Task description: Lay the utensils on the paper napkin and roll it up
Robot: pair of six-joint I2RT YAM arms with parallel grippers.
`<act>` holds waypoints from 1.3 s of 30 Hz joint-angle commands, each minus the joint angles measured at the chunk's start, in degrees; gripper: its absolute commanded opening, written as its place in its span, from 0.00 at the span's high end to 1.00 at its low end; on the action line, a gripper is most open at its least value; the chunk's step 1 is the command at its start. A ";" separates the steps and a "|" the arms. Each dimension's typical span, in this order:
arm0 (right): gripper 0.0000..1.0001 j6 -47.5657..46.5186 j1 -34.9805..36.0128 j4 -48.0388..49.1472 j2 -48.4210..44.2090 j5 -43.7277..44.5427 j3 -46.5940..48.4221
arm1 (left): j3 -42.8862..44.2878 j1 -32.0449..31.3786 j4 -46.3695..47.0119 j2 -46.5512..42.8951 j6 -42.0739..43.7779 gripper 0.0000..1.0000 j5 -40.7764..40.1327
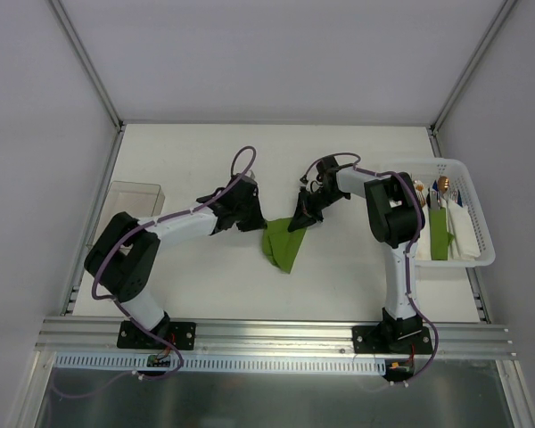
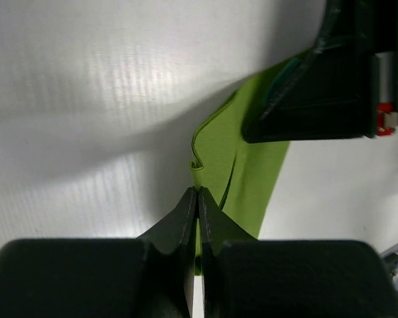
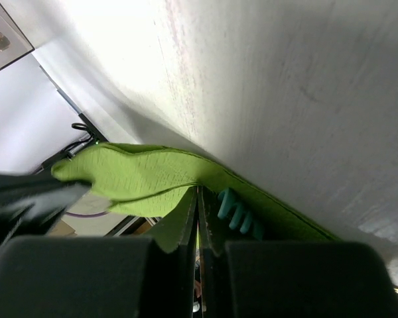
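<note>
The olive-green paper napkin (image 1: 283,243) lies folded on the table's middle, its left edge lifted by my left gripper. My left gripper (image 1: 252,220) is shut on its left edge; in the left wrist view the gripper (image 2: 197,192) pinches the green sheet (image 2: 242,172). My right gripper (image 1: 300,219) is shut on its right edge; in the right wrist view the gripper (image 3: 198,190) pinches the sheet (image 3: 139,175). A teal pronged piece (image 3: 239,213) shows beside the right fingers, against the napkin. Utensils (image 1: 440,187) with brown-orange handles lie in the white basket (image 1: 481,259) at the right.
The basket also holds a second green napkin (image 1: 440,234) and white paper sheets (image 1: 466,234). A clear plastic box (image 1: 135,198) stands at the table's left edge. The right arm's upright link (image 1: 394,214) stands close to the basket.
</note>
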 commanded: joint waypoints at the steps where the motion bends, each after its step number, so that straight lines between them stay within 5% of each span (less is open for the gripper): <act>1: 0.97 -0.11 0.07 -2.02 0.40 4.61 0.02 | 1.33 -2.22 1.55 -1.64 2.92 1.00 2.33; 15: 0.98 0.07 0.07 -2.19 0.40 5.23 0.20 | 4.42 -9.08 3.66 6.88 5.03 1.00 6.46; 26: 0.97 -1.77 0.07 -3.60 -0.30 4.44 0.64 | 3.62 -9.26 2.35 13.21 4.51 1.00 7.70; 39: 0.84 -10.30 -0.80 -8.17 -7.76 0.75 2.22 | 2.04 -5.22 0.23 17.43 -0.42 1.00 10.77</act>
